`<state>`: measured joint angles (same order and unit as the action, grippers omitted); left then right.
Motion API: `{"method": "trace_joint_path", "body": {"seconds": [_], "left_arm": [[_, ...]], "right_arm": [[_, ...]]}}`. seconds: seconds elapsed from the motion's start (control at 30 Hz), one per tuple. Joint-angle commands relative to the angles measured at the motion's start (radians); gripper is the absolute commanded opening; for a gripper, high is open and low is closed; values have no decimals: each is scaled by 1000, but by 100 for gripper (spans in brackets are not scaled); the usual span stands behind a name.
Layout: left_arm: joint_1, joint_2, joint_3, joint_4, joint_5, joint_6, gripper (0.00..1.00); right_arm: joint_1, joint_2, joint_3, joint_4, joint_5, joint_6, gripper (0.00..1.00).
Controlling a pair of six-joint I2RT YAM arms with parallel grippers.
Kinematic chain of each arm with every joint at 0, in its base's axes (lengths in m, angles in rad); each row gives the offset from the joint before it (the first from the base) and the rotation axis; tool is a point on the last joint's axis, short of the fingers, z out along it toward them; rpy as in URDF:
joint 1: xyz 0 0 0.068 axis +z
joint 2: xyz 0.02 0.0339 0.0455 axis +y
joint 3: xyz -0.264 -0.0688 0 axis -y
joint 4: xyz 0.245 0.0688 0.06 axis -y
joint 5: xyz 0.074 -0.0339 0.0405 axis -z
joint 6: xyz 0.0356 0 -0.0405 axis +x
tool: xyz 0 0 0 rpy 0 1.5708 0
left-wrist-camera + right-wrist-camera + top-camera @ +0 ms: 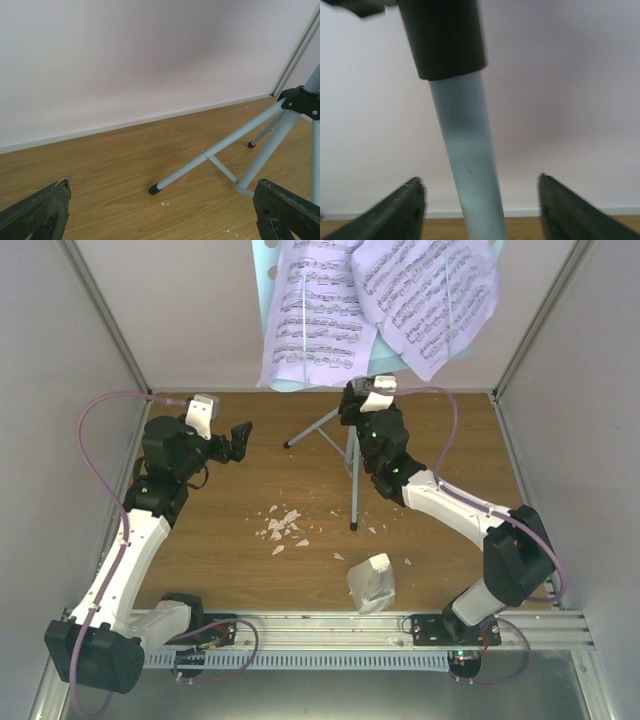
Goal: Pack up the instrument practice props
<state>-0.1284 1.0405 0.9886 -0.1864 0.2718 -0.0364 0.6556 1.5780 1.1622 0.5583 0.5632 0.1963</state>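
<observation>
A pale-blue tripod music stand point(354, 490) is standing upright at centre frame on the brown wooden table point(220, 570). Its hole-punched tray point(267, 280) is carrying lavender-white sheet music pages point(320, 315) across the top edge. The right gripper point(480, 181) is hanging with fingers spread either side of the stand's pole, clear of it. The left gripper point(238, 440), upper left, is gaping and holding nothing. A small white pyramid metronome in its clear tapered cover point(371, 583) is lying at lower centre, below scattered white crumbs point(282, 525).
</observation>
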Motion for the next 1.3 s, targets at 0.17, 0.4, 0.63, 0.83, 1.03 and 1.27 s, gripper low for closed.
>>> {"method": "trace_joint_path", "body": {"seconds": [0.17, 0.4, 0.63, 0.83, 1.03, 1.27], "left_arm": [[4, -19, -12, 39, -6, 5, 99], [5, -27, -15, 39, -12, 6, 99], [4, -24, -16, 42, -5, 0, 99], [4, -20, -18, 44, 1, 0, 99], [3, -21, -20, 44, 2, 1, 99], [3, -15, -18, 44, 6, 0, 99]], "right_arm": [[11, -194, -177, 94, -215, -50, 88], [-84, -411, -391, -15, -332, 43, 95], [-422, -510, -572, 27, -719, 130, 95], [-585, -276, -480, 58, -1205, -42, 95], [-592, -24, -227, -125, -1396, -251, 91], [-586, 148, -49, -260, -1420, -432, 83]]}}
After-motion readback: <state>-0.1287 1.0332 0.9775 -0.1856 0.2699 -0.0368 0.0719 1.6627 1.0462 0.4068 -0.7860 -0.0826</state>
